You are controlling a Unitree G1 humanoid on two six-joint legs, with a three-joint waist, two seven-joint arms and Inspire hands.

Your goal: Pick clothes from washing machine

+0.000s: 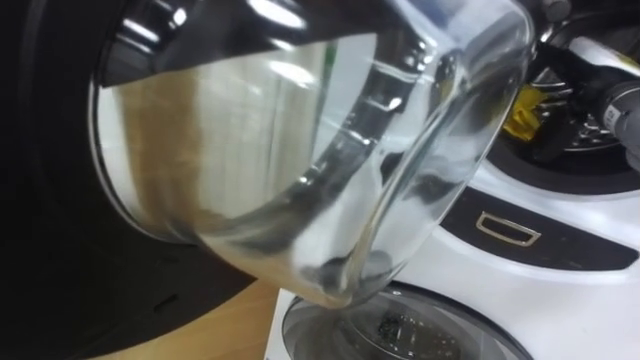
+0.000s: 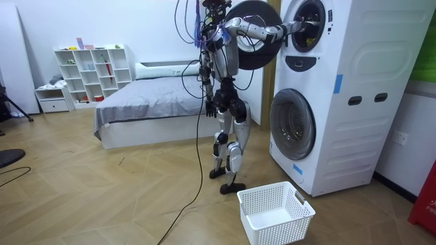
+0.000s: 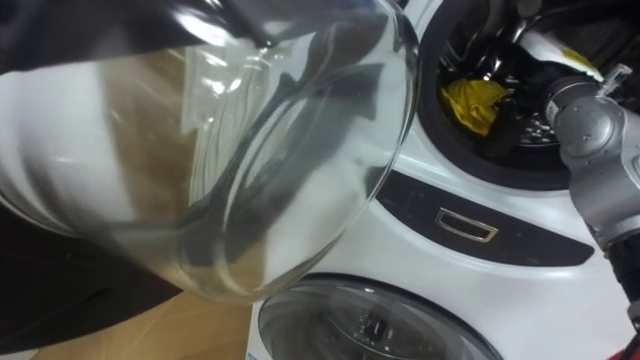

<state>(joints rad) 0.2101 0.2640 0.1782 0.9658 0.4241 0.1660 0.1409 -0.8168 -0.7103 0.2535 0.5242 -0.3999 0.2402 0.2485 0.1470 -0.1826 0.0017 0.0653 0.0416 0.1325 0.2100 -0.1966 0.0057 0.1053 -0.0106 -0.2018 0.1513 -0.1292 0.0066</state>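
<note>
Across eye views, open door glass blocks sight; right hand inside upper drum beside yellow cloth, grip hidden.

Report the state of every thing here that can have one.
Upper door: swung wide open.
Lower door: shut.
Yellow garment: lying inside the upper drum.
Basket: upright on the floor, nothing in it.
Right hand: inside the upper drum, grip hidden.
Left hand: hanging by the hip.
</note>
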